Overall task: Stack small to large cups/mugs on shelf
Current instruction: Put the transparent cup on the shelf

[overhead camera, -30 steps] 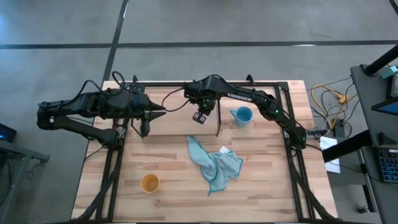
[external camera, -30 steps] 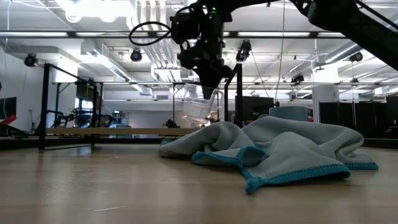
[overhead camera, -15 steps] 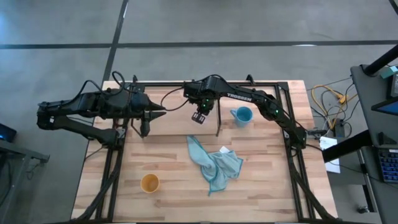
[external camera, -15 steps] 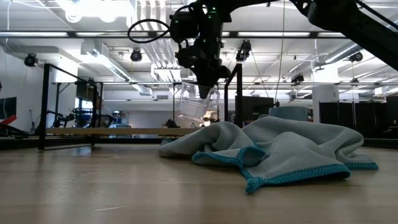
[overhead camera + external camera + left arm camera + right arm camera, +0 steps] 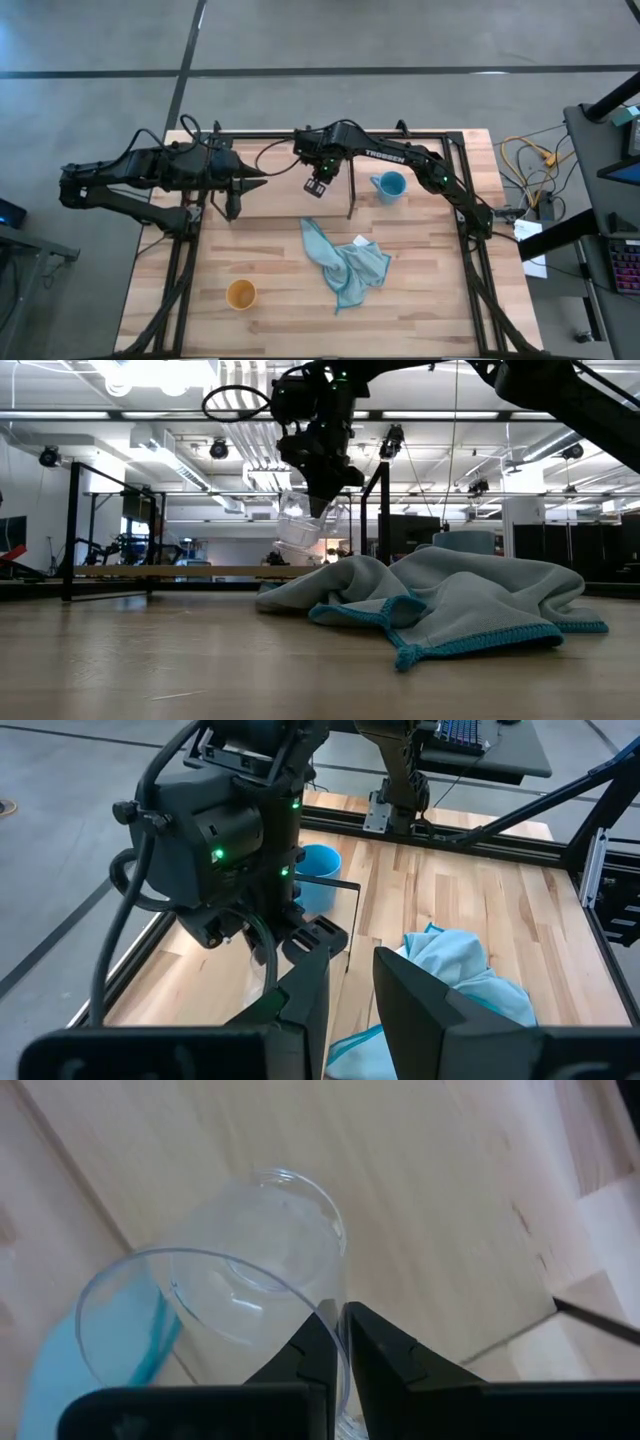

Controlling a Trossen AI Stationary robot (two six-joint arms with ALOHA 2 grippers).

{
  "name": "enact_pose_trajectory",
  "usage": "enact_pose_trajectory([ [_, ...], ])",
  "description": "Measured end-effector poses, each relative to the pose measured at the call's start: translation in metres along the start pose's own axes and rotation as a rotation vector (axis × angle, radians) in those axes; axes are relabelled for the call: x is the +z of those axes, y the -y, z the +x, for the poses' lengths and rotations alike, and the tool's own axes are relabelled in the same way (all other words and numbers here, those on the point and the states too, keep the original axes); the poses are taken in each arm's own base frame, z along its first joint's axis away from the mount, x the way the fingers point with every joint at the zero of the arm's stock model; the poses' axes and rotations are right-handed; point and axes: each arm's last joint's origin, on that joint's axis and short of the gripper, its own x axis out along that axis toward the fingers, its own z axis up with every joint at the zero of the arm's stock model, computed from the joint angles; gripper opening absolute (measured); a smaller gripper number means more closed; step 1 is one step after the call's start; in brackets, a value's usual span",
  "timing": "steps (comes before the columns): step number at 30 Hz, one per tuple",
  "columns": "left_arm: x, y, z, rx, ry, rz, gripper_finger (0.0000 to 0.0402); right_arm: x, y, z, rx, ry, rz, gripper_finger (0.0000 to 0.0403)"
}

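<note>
Butcher-block tabletop (image 5: 420, 300) filled the high view's centre. Above the shelf (image 5: 285, 200), at upper centre, the right gripper (image 5: 340, 1342) pinched the rim of the tilted clear glass cup (image 5: 215, 1315). With so thin a hold, it might have slipped or toppled on release. The left gripper (image 5: 350, 990), at centre left, waited with fingers spread.
</note>
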Motion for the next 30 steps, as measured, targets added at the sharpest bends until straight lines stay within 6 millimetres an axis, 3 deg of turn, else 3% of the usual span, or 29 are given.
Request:
enact_pose_trajectory([
  [9, 0.0, 0.0, 0.0, -0.003, -0.001, 0.0, 0.0068, 0.017, -0.004, -0.002, 0.037, 0.182, 0.002, 0.0022],
  [15, 0.0, 0.0, 0.0, -0.004, -0.001, 0.0, 0.0068, 0.016, -0.003, -0.006, 0.033, 0.182, -0.004, 0.0022],
  [21, 0.0, 0.0, 0.0, -0.004, -0.001, 0.0, 0.0068, 0.016, -0.003, -0.008, 0.02, 0.186, -0.155, 0.0022],
  [30, 0.0, 0.0, 0.0, -0.004, -0.001, -0.001, 0.0068, 0.015, -0.003, -0.008, 0.02, 0.184, -0.154, 0.0022],
])
